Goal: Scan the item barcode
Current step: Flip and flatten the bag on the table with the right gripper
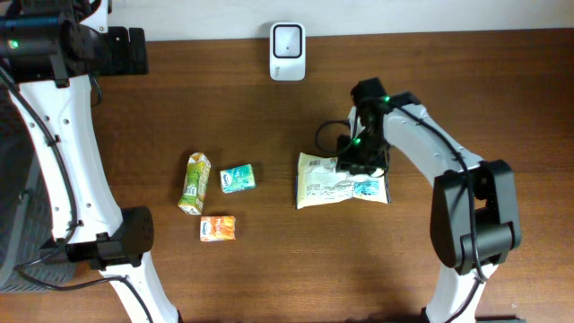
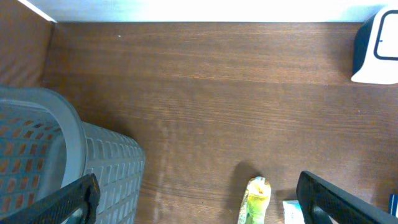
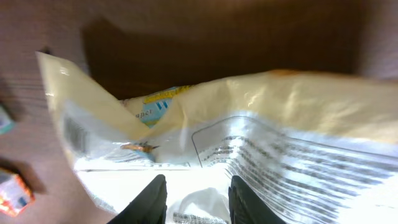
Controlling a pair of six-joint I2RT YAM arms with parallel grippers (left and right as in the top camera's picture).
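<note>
green carton (image 1: pixel 195 183), teal box (image 1: pixel 238 178), orange box (image 1: pixel 218 228), grey basket (image 2: pixel 112 168)

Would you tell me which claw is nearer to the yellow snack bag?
Right. The right claw is over the snack bag; the left claw is far off, near the basket.

Dark brown wood-grain desk (image 1: pixel 269 278) under soft, even light; a white wall (image 2: pixel 205 9) runs along its far edge, and a grey latticed plastic basket (image 2: pixel 106 162) stands at its left side
</note>
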